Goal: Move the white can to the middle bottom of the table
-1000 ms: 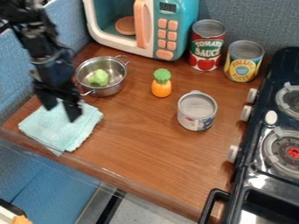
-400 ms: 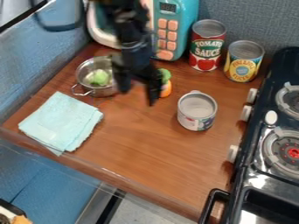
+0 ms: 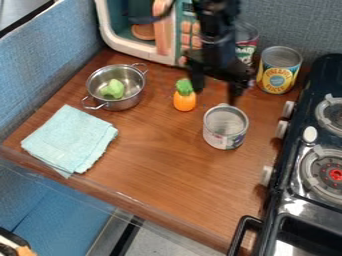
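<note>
The black gripper hangs over the back right part of the table, open, its two fingers apart and pointing down with nothing between them. Just below it in the view stands the white can, upright and open-topped with a greyish inside. The right finger's tip is near the can's back rim; whether they touch I cannot tell. The wooden table stretches in front of the can toward its front edge.
An orange toy with a green top is left of the can. Farther left are a metal pot and a folded cloth. Behind are a toy microwave, a pineapple can and a partly covered red can. The stove borders the right.
My gripper has swung from above the cloth at the left, past the pot, to the right, and is now behind the white can. The can and other objects have stayed put.
</note>
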